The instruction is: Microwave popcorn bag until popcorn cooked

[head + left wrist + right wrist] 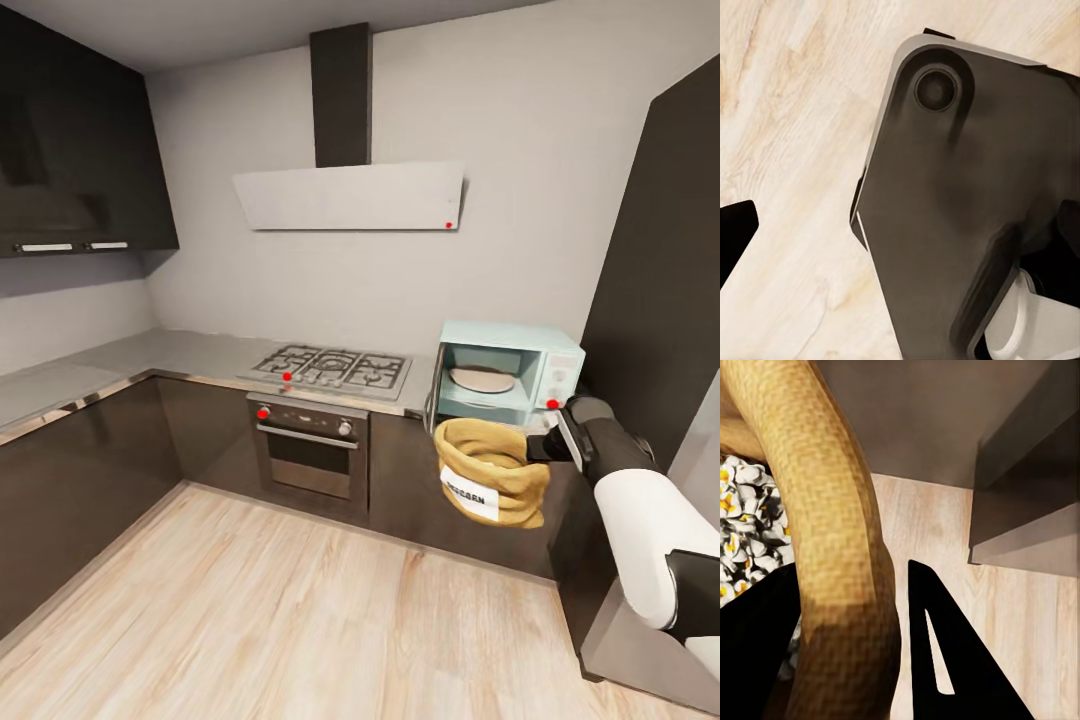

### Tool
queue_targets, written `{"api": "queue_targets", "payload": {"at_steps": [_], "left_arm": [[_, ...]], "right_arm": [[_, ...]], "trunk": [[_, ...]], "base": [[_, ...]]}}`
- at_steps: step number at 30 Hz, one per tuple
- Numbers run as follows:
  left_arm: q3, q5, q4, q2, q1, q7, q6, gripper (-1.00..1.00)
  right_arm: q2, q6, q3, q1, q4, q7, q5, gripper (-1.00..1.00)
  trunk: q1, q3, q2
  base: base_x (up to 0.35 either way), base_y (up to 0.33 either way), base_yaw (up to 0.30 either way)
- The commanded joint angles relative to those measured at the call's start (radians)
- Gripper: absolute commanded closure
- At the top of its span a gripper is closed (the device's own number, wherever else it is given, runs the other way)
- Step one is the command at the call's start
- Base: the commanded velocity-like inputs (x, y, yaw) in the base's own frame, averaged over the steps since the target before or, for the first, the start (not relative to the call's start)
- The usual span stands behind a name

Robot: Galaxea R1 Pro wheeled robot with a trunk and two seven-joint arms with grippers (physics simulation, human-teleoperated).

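One long grey bench runs from the left wall past the stove to the pale blue microwave, whose door stands open. Just in front of and below it hangs the popcorn bag, held off the bench over the floor. The right end effector is clamped on the bag's rolled rim, one finger inside beside the white popcorn. Risk, as I judge it: the bag hangs by its rim alone, so a tilt could spill kernels, or the rim could snag on the microwave's opening. Whether the left end effector is clenched I cannot tell.
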Motion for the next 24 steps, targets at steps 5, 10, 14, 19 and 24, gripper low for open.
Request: {"api": "queue_targets", "payload": {"at_steps": [5, 10, 14, 19, 24], "left_arm": [[0.000, 0.004, -0.002, -0.001, 0.000, 0.006, -0.001, -1.00], [0.000, 0.003, -0.002, -0.001, 0.000, 0.006, -0.001, -1.00], [0.000, 0.003, -0.002, -0.001, 0.000, 0.006, -0.001, -1.00], [0.000, 0.003, -0.002, -0.001, 0.000, 0.006, -0.001, -1.00], [0.001, 0.003, -0.002, -0.002, 0.000, 0.007, -0.001, -1.00]], "right_arm": [[-0.001, 0.003, -0.005, -0.001, -0.002, 0.009, 0.008, 1.00], [-0.003, 0.003, -0.006, -0.001, -0.003, 0.009, 0.008, 1.00], [-0.006, 0.003, -0.007, -0.001, -0.003, 0.008, 0.008, 1.00], [-0.066, 0.003, -0.025, -0.001, -0.003, 0.010, 0.007, 1.00], [-0.081, 0.003, -0.027, -0.001, -0.004, 0.011, 0.007, 1.00]], "trunk": [[0.000, -0.001, -0.001], [0.000, -0.001, -0.001], [0.000, -0.001, -0.001], [0.000, -0.001, -0.001], [0.000, -0.001, -0.001]], "base": [[0.090, 0.000, 0.000], [0.305, 0.000, 0.000], [0.318, 0.000, 0.000], [0.303, 0.000, 0.000], [0.049, 0.000, 0.000]]}}
